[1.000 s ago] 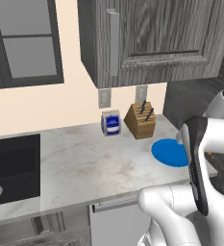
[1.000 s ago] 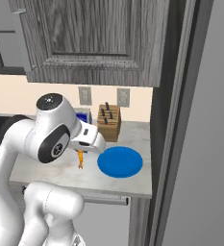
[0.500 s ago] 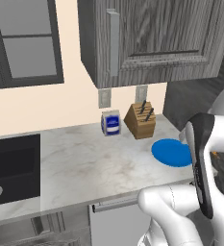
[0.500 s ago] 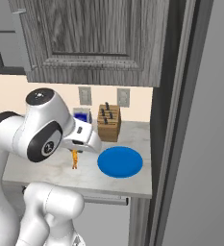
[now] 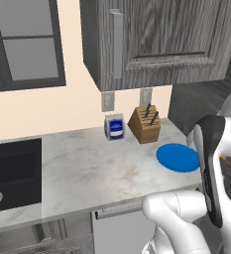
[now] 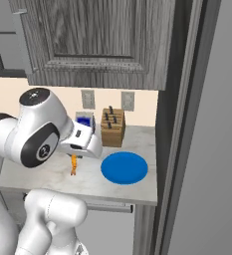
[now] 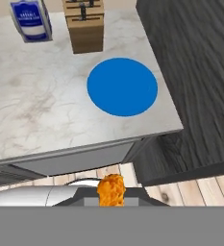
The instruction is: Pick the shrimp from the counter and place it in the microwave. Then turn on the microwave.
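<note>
The shrimp [image 7: 111,189], a small orange curved piece, sits pinched between my fingertips at the bottom of the hand view. In the right base view the shrimp [image 6: 73,165] hangs below my gripper [image 6: 74,158], held in the air in front of the counter's [image 6: 53,174] front edge. The gripper is shut on it. A sliver of orange, the shrimp [image 5: 225,159], peeks out beside my forearm in the left base view. The microwave is out of view.
A round blue plate [image 6: 124,167] lies on the counter's right end, with a wooden knife block [image 6: 112,127] and a blue-and-white carton [image 5: 114,127] behind it. A dark sink [image 5: 10,171] is at the left. Grey upper cabinets [image 5: 156,39] hang above; a tall dark panel [image 6: 174,124] bounds the right.
My arm's big joints have turned, and the hand with the shrimp has drifted a little to the left in the right base view. The counter items have not moved.
</note>
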